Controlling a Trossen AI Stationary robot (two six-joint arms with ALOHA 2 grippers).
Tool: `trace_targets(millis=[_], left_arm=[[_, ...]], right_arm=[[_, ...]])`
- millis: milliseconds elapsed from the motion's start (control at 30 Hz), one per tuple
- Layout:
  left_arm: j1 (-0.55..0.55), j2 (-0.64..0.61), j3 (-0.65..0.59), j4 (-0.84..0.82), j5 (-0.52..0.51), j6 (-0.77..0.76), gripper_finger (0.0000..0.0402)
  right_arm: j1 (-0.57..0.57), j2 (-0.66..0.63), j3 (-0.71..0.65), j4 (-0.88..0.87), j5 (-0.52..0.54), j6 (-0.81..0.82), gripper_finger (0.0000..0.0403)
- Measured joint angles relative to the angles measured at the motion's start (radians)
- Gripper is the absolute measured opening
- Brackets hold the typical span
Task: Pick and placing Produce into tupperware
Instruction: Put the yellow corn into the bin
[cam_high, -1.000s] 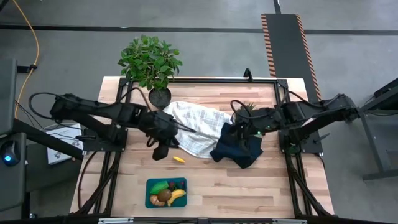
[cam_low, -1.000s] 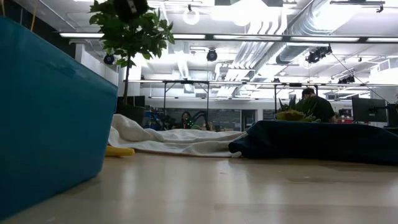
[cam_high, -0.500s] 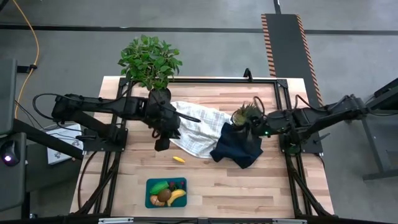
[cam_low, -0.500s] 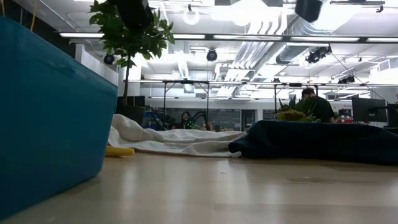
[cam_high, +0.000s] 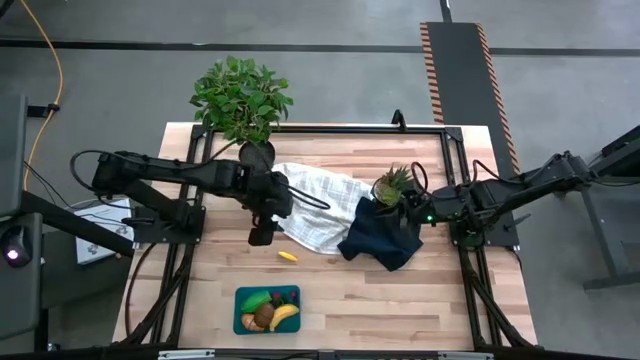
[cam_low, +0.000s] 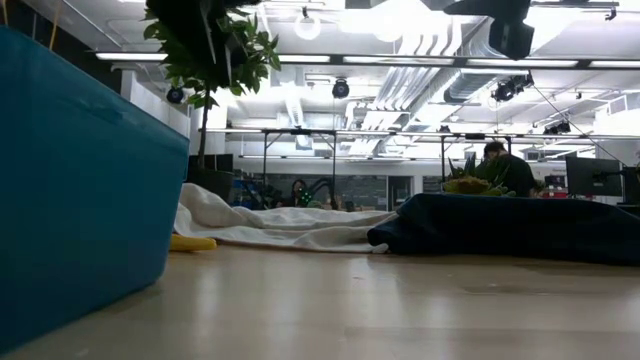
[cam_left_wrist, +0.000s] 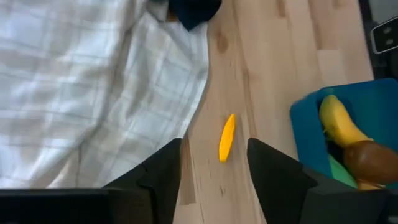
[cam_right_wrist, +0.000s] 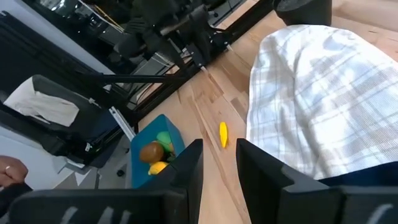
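- Your left gripper (cam_left_wrist: 214, 165) hangs above the white checked cloth's (cam_high: 315, 205) edge, fingers parted, empty, a small yellow piece (cam_high: 287, 256) on the table (cam_high: 450, 300) beyond them
- Your right gripper (cam_right_wrist: 217, 165) waits over the navy cloth (cam_high: 385, 235), narrowly parted, empty
- The tupperware (cam_high: 290, 295) holds banana (cam_left_wrist: 339, 127) and kiwi ball (cam_left_wrist: 370, 158)

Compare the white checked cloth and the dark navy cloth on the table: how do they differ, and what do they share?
The white checked cloth is pale with a faint grid; the dark navy cloth is plain and dark. The white checked cloth covers more table than the dark navy cloth. The dark navy cloth overlaps the white one's edge and reaches the small spiky plant. Both lie rumpled on the wooden table.
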Motion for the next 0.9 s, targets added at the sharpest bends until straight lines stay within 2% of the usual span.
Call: trace_targets(millis=[400,533,900], left_arm=[[-0.010,0.111,0.000,-0.006,0.049,0.060,0.0184],[-0.055,0.141,0.000,-0.009,0.044,0.087,0.0185],[-0.210,0.237,-0.007,0.020,-0.055,0.081,0.0182]], right_arm=[[0.000,0.000,0.000,0.000,0.001,0.003,0.0087],[0.000,0.000,0.000,0.000,0.001,0.003,0.0087],[0.000,0.000,0.000,-0.001,0.007,0.010,0.0087]])
